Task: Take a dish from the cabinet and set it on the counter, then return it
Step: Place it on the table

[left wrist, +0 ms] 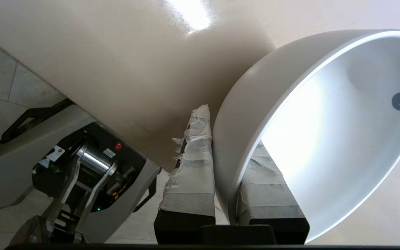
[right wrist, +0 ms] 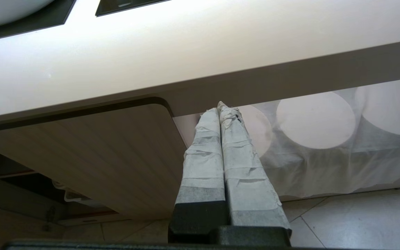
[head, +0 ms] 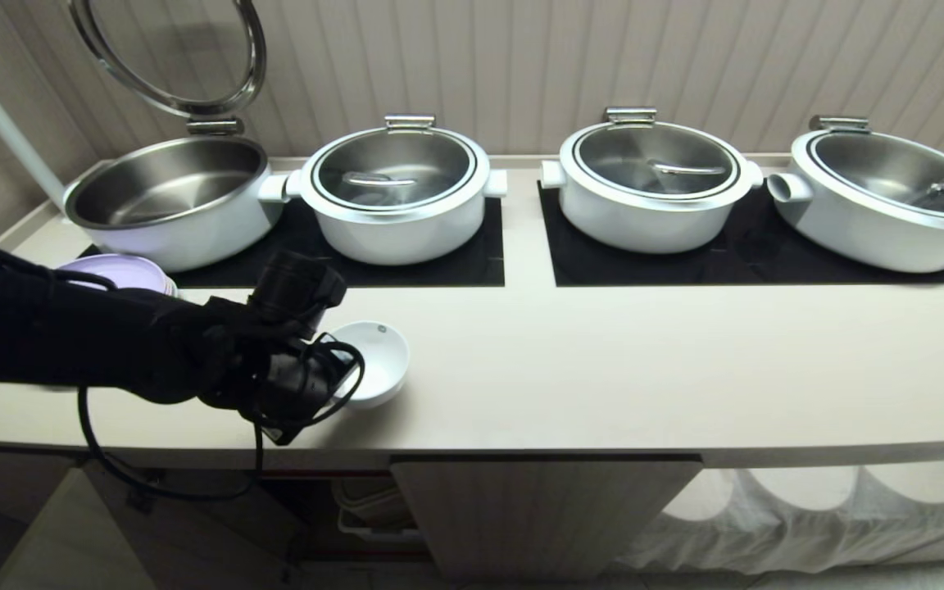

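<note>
Bowl (head: 374, 360) hung tipped over the counter (head: 603, 369), its rim pinched by the left gripper (left wrist: 226, 180). It needed lowering slowly and flat before letting go. The right gripper (right wrist: 221, 114), fingers pressed together, waited low by the cabinet (right wrist: 99, 149)

The head view looks down and forward over the whole tabletop (head: 603, 360) from above, while the left wrist view sits close behind its pincer (left wrist: 226, 152), facing the tabletop's front edge, and the right wrist view looks down from above at that edge, shared by all three.
</note>
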